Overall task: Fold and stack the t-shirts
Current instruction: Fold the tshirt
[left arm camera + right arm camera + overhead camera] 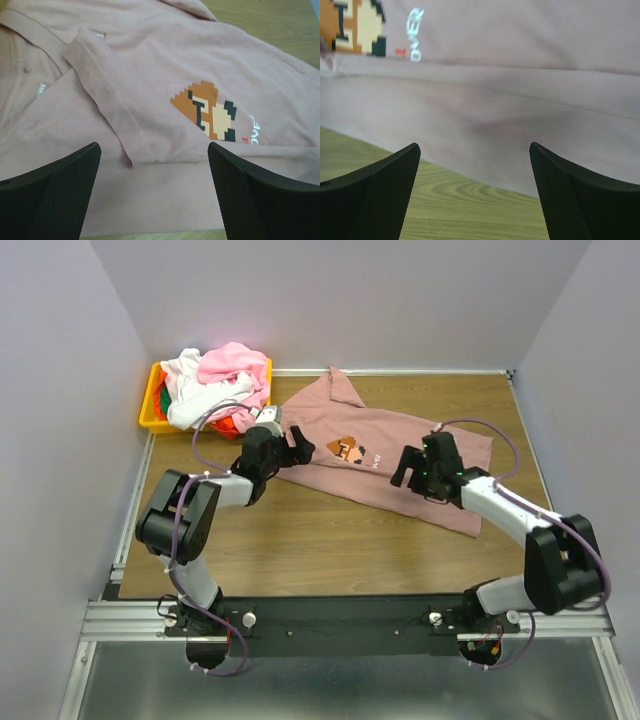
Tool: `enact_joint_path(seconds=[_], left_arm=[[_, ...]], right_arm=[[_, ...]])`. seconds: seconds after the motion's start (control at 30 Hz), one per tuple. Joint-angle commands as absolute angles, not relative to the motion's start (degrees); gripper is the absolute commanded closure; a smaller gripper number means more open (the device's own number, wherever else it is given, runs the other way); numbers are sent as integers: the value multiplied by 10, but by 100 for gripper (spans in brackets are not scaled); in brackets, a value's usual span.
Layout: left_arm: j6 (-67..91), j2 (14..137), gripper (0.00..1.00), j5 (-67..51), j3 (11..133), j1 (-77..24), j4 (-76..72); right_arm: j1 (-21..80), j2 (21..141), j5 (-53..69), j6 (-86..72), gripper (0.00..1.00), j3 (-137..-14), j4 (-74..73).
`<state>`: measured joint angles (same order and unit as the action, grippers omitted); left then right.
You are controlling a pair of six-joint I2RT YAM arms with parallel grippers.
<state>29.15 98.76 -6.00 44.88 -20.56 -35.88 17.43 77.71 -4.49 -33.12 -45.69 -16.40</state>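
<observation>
Wooden table [300,540] bears a mauve t-shirt [385,432], left tool [298,447] and right tool [405,466] spread wide above it, empty.

Spread t-shirt [385,435] flat on surface [300,540], lying from far centre toward near right; chest print [347,450] near its middle; in left wrist view, one sleeve [100,95] folded over body, left of print. Bin [150,415] at far left corner of surface, near shirt's left edge; heaped t-shirts [225,380] in bin, spilling over its near rim. Left gripper [297,448] at shirt's left edge; right gripper [405,466] at its near edge, right of print; print between both.
</observation>
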Motion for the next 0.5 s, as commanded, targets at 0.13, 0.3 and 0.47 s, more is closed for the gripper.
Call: enact_joint_path(seconds=[0.13,0.3,0.47], left_arm=[[298,1020,5,-105,421,-211,-439],[294,1027,6,-98,392,-213,-454],[300,1011,7,-87,353,-221,-461]], right_arm=[[236,896,-18,-343,4,-476,-73],[248,918,-24,-354,4,-439,-72],[253,882,-25,-374,5,-378,-75]])
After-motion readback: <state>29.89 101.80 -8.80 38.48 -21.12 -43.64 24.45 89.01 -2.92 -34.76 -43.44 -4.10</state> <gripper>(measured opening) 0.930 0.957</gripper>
